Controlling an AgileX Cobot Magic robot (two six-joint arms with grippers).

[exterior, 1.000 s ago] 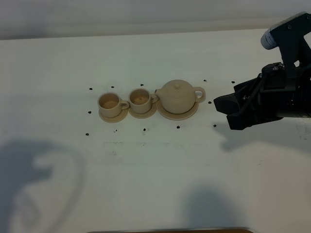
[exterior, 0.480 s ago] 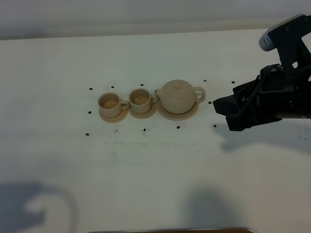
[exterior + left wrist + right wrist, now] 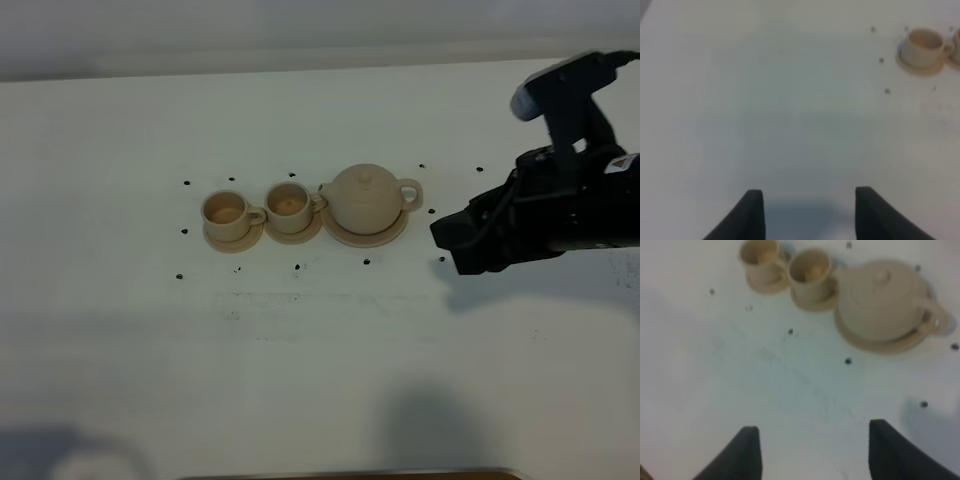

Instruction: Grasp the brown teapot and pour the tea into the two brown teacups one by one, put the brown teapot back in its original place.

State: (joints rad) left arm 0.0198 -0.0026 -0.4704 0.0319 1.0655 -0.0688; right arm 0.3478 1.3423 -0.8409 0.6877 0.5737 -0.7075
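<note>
The beige teapot [image 3: 365, 198] stands upright on its wide saucer [image 3: 390, 236] on the white table, lid on, handle pointing right. It also shows in the right wrist view [image 3: 880, 300]. Two small beige teacups sit on saucers to its left: the nearer cup [image 3: 288, 204] and the far left cup [image 3: 226, 213]; both show in the right wrist view [image 3: 810, 271] [image 3: 760, 256]. My right gripper [image 3: 447, 240] is open and empty, just right of the teapot handle; it also shows in the right wrist view [image 3: 810, 452]. My left gripper [image 3: 809, 212] is open and empty over bare table, out of the exterior view.
Small dark dots [image 3: 367, 262] mark the tabletop around the tea set. The left wrist view shows the far left cup [image 3: 921, 46] and part of the other cup. The table's far edge [image 3: 300, 72] runs along the back.
My right gripper has moved a little left and down toward the teapot. The left arm's shadow at the lower left has shrunk away. The tea set has not moved.
</note>
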